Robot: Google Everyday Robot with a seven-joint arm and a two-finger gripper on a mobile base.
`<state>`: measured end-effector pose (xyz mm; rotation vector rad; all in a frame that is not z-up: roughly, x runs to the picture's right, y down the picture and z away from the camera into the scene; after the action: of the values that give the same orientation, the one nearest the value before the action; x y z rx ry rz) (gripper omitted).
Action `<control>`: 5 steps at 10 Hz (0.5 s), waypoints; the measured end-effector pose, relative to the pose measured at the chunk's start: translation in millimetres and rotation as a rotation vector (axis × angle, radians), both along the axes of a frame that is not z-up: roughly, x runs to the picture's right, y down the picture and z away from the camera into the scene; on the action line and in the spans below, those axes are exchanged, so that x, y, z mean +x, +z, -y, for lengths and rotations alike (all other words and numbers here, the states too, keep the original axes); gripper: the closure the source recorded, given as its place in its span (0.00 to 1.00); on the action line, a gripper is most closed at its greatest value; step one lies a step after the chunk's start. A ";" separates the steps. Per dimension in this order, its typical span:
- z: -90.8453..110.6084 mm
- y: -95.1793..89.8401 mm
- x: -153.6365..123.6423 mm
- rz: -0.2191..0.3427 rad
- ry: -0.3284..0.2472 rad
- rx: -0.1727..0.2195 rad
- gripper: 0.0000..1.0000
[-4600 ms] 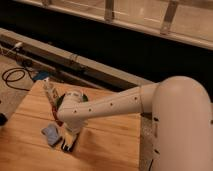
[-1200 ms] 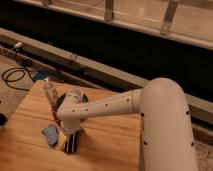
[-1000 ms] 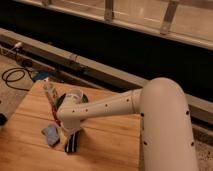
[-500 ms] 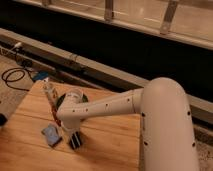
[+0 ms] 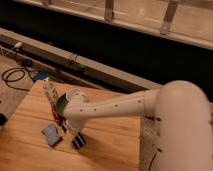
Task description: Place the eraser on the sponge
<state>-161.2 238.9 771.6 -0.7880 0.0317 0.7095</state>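
Eraser: black block lying on the wooden table near its front edge, just right of the sponge and apart from it; not on the sponge. Sponge: flat blue-grey pad, lying on the tabletop. Gripper: directly over the eraser's upper end, fingers closed above it. White arm: reaches in from the right, low across the table. Green bowl: behind the wrist, largely hidden. Red-and-white stick: beside the bowl, towards the table's far left; black cable on the floor beyond.
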 end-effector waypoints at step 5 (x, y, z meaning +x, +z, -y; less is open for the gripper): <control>25.7 -19.4 29.4 0.160 -0.041 0.081 1.00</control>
<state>-131.8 213.1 752.2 -0.7628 -0.1247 0.6031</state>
